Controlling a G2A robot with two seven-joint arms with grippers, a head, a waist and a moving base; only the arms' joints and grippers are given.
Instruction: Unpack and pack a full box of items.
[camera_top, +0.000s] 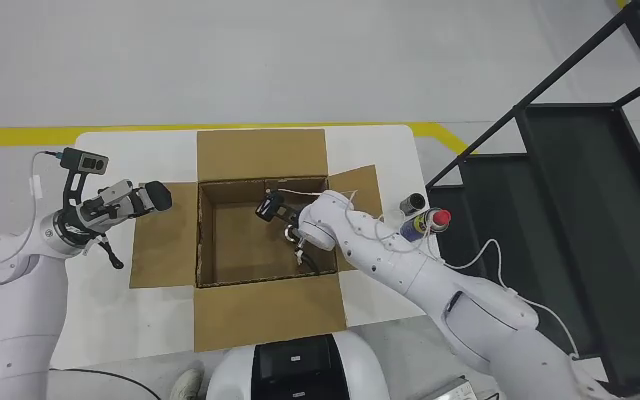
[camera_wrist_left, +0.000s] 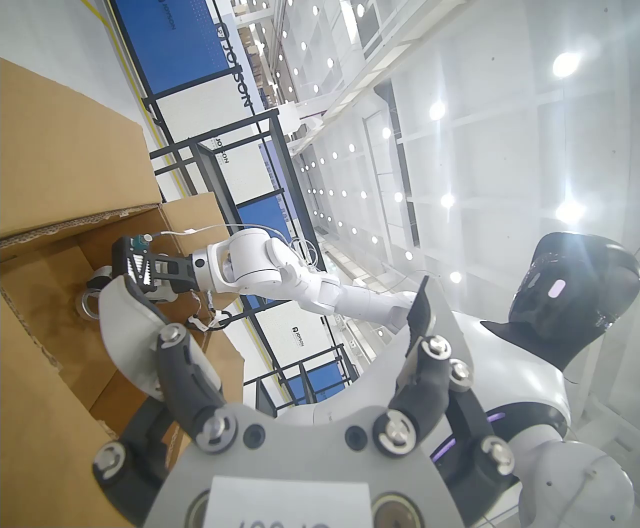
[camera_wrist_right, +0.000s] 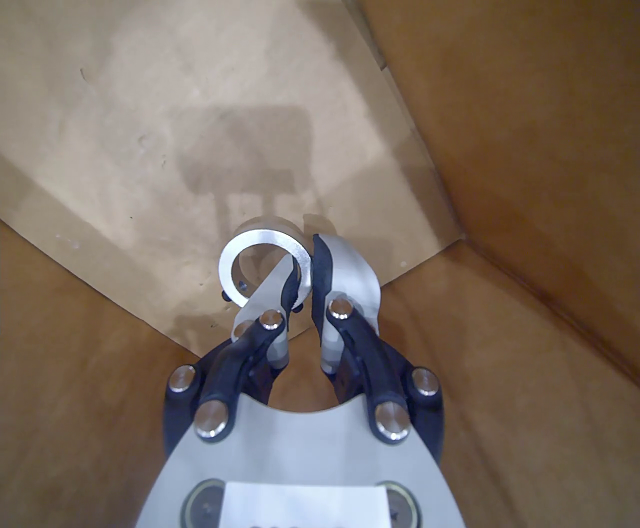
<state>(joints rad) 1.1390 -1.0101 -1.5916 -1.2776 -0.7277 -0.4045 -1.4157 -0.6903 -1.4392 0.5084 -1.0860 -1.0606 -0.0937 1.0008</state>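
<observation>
The left tool (camera_top: 152, 197) hangs spread open over the left flap of the open cardboard box (camera_top: 262, 155) on the table (camera_top: 100, 315). Inside the box, the right tool (camera_wrist_right: 302, 262) pinches a metal ring (camera_wrist_right: 232, 265) by its wall. To the right stand a metal cylinder (camera_top: 411, 204) and a spray can (camera_top: 426, 222).
</observation>
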